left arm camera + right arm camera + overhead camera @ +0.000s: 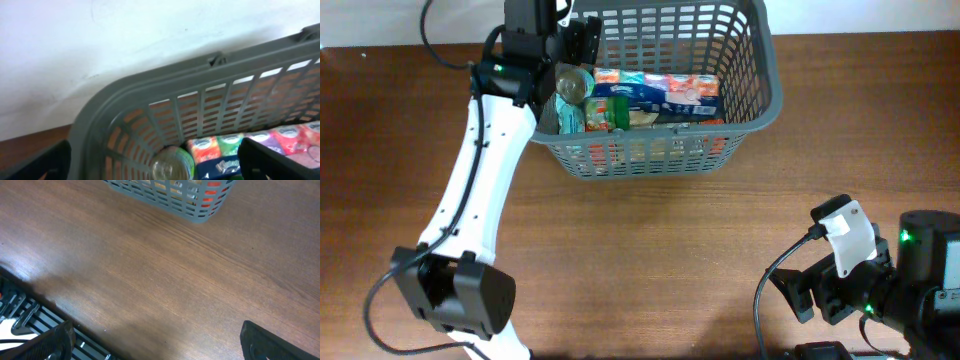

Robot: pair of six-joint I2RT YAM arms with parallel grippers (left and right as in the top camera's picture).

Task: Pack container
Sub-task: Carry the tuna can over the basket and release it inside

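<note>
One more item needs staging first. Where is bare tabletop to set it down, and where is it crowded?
Free: the brown wooden table between the dark grey lattice plastic basket, the white left arm and the black right arm. Crowded: inside the basket, packed with colourful packets, open left gripper above it.

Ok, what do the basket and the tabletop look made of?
The basket: moulded grey plastic, matte, going by its slotted lattice walls and rolled rim. The tabletop: brown wood or wood-look laminate, slight sheen; grain streaks show, but which one I cannot tell.
</note>
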